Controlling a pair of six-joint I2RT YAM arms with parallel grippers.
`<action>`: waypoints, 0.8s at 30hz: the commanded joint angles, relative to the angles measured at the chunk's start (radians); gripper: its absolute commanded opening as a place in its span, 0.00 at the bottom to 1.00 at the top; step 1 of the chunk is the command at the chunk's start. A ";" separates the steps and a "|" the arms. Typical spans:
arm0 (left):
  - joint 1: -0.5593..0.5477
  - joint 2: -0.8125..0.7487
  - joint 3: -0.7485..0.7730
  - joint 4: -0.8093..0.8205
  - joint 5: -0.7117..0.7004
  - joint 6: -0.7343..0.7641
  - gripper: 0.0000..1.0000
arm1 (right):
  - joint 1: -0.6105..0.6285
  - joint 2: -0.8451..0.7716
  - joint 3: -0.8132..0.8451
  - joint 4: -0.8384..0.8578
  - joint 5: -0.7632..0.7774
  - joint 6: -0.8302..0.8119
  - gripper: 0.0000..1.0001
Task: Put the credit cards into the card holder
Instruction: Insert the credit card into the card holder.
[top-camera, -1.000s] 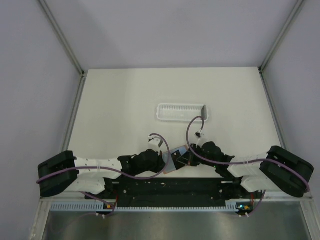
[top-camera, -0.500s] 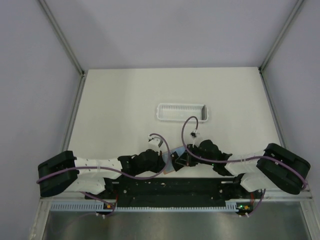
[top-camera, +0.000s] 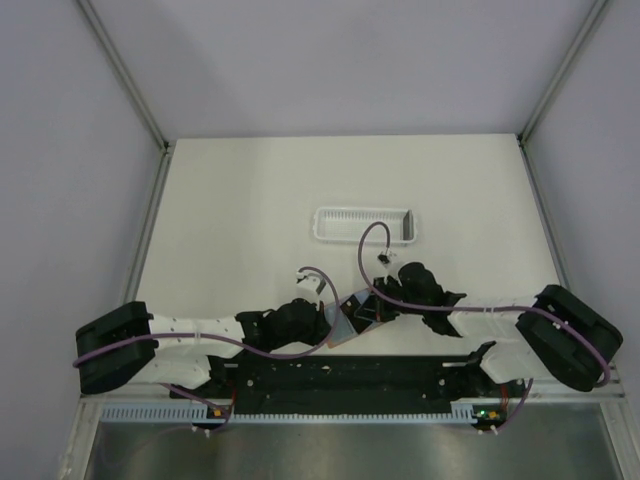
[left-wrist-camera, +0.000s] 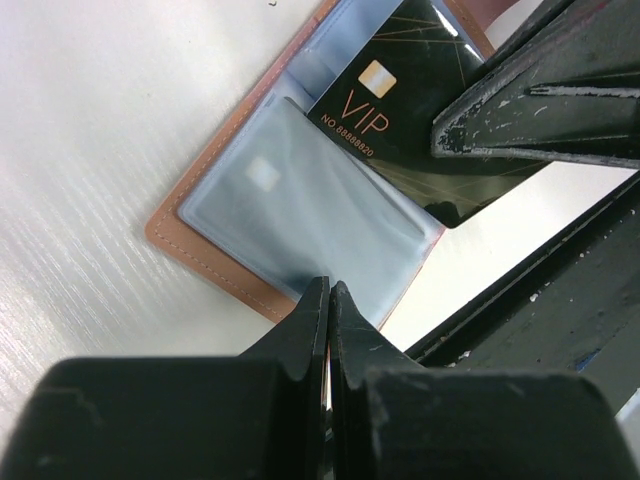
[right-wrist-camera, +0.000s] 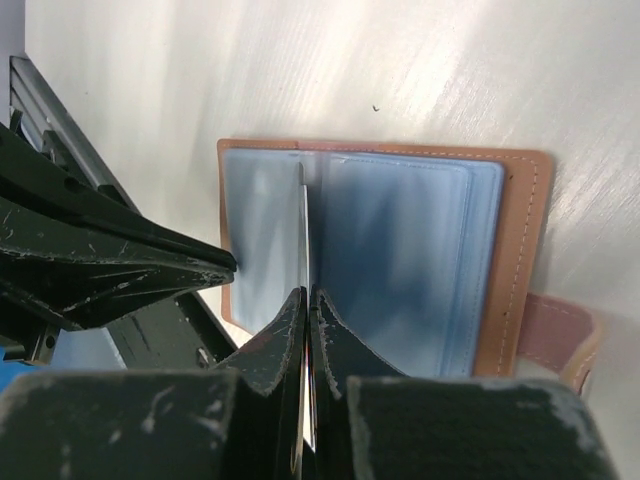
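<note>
The card holder (left-wrist-camera: 215, 262) lies open on the table at the near edge, brown outside with pale blue sleeves (right-wrist-camera: 400, 250). My left gripper (left-wrist-camera: 329, 286) is shut on its near edge. My right gripper (right-wrist-camera: 308, 292) is shut on a black credit card (left-wrist-camera: 400, 110) marked VIP. That card stands edge-on (right-wrist-camera: 303, 220) over the holder's fold, its lower end down among the sleeves. A small pale mark (left-wrist-camera: 263, 172) shows through one sleeve. From above, both grippers meet over the holder (top-camera: 340, 328) between the arm bases.
A white slatted tray (top-camera: 362, 225) stands farther back at mid table. The black rail (top-camera: 340, 375) between the arm bases runs close in front of the holder. The holder's strap (right-wrist-camera: 560, 335) sticks out on the side away from the left gripper.
My right wrist has swung a little toward the back and left, tilting the card over the holder. The left arm and the holder have stayed put.
</note>
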 joint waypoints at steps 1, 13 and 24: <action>0.000 -0.011 -0.021 -0.037 -0.027 -0.002 0.00 | -0.032 0.020 0.044 -0.009 -0.074 -0.061 0.00; 0.000 -0.021 -0.021 -0.049 -0.032 0.001 0.00 | -0.057 0.185 0.084 0.092 -0.189 -0.071 0.00; 0.000 -0.021 -0.015 -0.061 -0.036 0.001 0.00 | -0.103 0.248 0.087 0.164 -0.249 -0.046 0.00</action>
